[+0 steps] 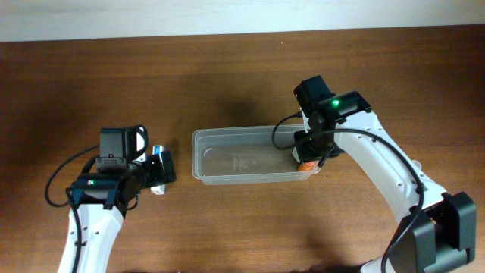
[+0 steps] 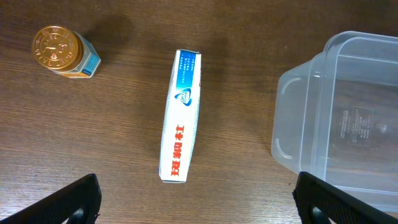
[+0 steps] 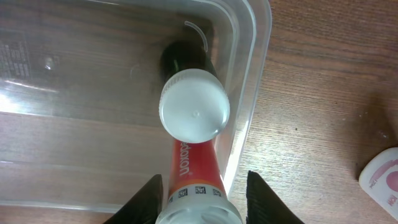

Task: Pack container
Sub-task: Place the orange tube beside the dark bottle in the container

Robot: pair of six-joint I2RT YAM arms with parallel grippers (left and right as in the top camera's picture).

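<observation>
The container [image 1: 227, 134] is a clear shallow plastic tub at the table's middle; it also shows in the left wrist view [image 2: 287, 118] and the right wrist view [image 3: 260, 68]. My right gripper [image 1: 309, 149] [image 3: 202, 199] is letting go of a red tube with a white cap [image 3: 194, 109], cap-down over the container's right end; the tube's red shows in the overhead view [image 1: 307, 164]. My left gripper [image 1: 154, 174] [image 2: 196, 208] is open and empty above the table, left of the container. A white and blue box [image 2: 181, 118] lies flat just ahead of it.
A small bottle with a gold cap [image 2: 60, 51] stands on the table beyond the box, to its left. A pink and white object [image 3: 384, 182] lies on the table right of the container. The wooden table's far edge meets a white wall.
</observation>
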